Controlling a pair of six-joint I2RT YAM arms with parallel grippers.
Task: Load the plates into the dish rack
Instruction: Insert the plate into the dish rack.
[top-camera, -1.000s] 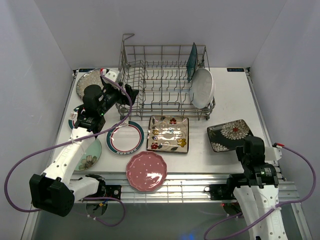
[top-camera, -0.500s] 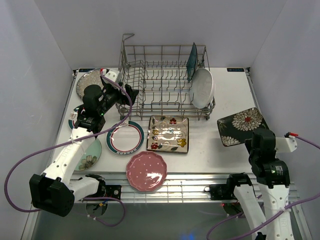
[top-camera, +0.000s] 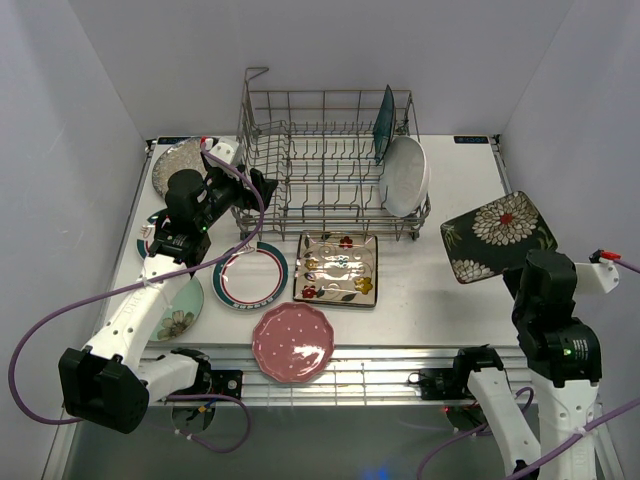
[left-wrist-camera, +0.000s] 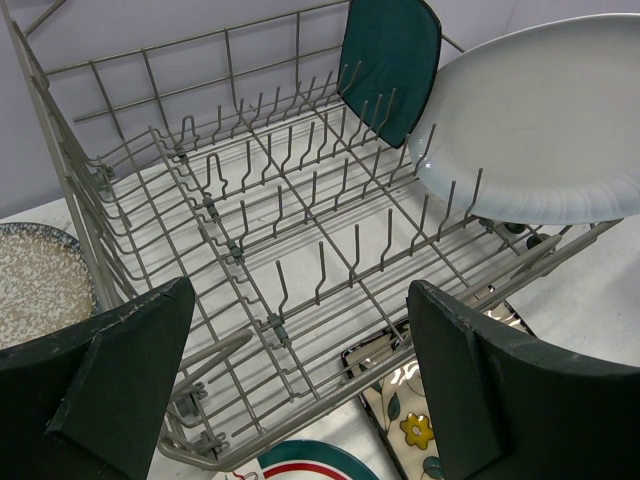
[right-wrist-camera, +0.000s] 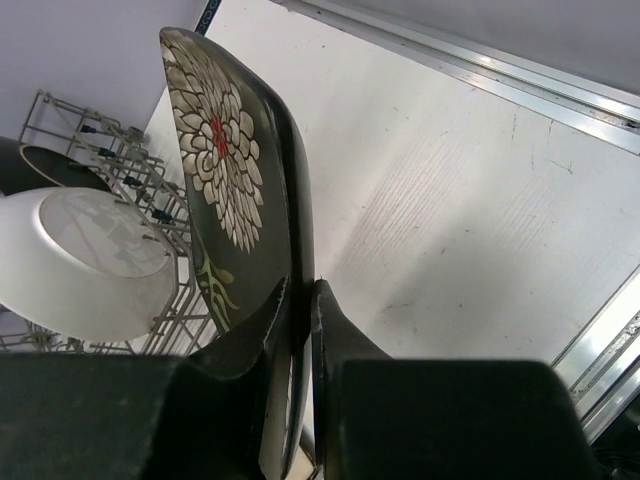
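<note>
Now we grip the black flowered plate (top-camera: 498, 236) by its rim in our right jaws, held up right of the rack (top-camera: 320, 95) to slot upright, our left jaws wide open.

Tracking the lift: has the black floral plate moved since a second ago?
Yes. The black plate has shifted right and up-frame, nearer level with the rack's front edge.

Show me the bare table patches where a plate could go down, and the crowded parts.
Bare: the table right of the cream floral plate, to the right edge, and the strip right of the dish rack. Crowded: the left side, with the teal-rimmed plate, pale green plate and speckled plate close together.
</note>
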